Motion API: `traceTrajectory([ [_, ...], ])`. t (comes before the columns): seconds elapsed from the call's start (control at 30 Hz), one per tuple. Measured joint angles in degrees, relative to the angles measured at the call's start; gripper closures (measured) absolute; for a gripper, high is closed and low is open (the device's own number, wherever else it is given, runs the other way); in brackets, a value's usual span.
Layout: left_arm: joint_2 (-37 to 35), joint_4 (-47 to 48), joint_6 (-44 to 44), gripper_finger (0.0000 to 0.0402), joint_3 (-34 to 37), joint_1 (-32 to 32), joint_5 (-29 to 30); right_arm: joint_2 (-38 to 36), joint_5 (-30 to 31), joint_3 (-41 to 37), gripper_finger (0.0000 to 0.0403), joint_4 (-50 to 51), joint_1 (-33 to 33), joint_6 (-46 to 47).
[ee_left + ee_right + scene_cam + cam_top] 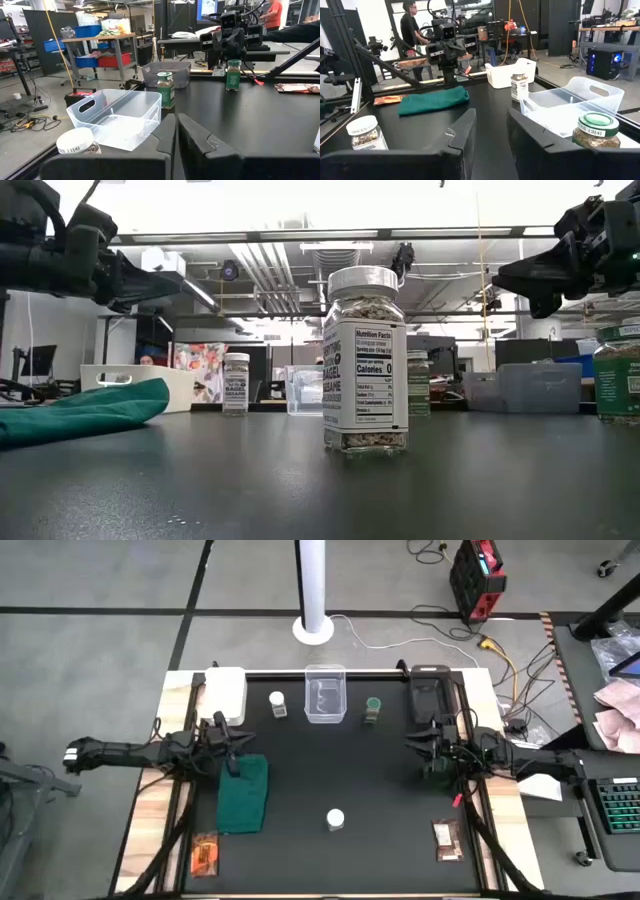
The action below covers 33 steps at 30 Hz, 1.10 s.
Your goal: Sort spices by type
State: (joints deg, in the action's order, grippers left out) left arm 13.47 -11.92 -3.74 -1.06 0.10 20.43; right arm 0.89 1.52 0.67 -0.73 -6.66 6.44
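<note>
On the black bench (380,800), the clear plastic box (325,695) sits empty between a white-lidded jar (278,704) and a green-lidded jar (372,711), another white-lidded jar (335,820) stands nearer, and the left gripper (236,745) hovers with jaws closed and the right gripper (413,742) with jaws apart.

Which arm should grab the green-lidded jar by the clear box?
Right, likely. The green-lidded glass jar stands just right of the clear plastic box, on the right tool's side; the left tool would have to reach past the box.

Green-lidded jar (620,375) cut by edge
</note>
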Motion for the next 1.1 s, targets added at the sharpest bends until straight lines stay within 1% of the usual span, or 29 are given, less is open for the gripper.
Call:
traceTrajectory([
  [0.63, 0.0, 0.0, 0.0, 0.0400, 0.0, 0.0, 0.0, 0.0, 0.0, 0.0, 0.0339, 0.0, 0.0, 0.0],
  [0.8, 0.0, 0.0, 0.0, 0.0400, 0.0, 0.0, 0.0, 0.0, 0.0, 0.0, 0.0337, 0.0, 0.0, 0.0],
  [1.1, 0.0, 0.0, 0.0, 0.0400, 0.0, 0.0, 0.0, 0.0, 0.0, 0.0, 0.0317, 0.0, 0.0, 0.0],
])
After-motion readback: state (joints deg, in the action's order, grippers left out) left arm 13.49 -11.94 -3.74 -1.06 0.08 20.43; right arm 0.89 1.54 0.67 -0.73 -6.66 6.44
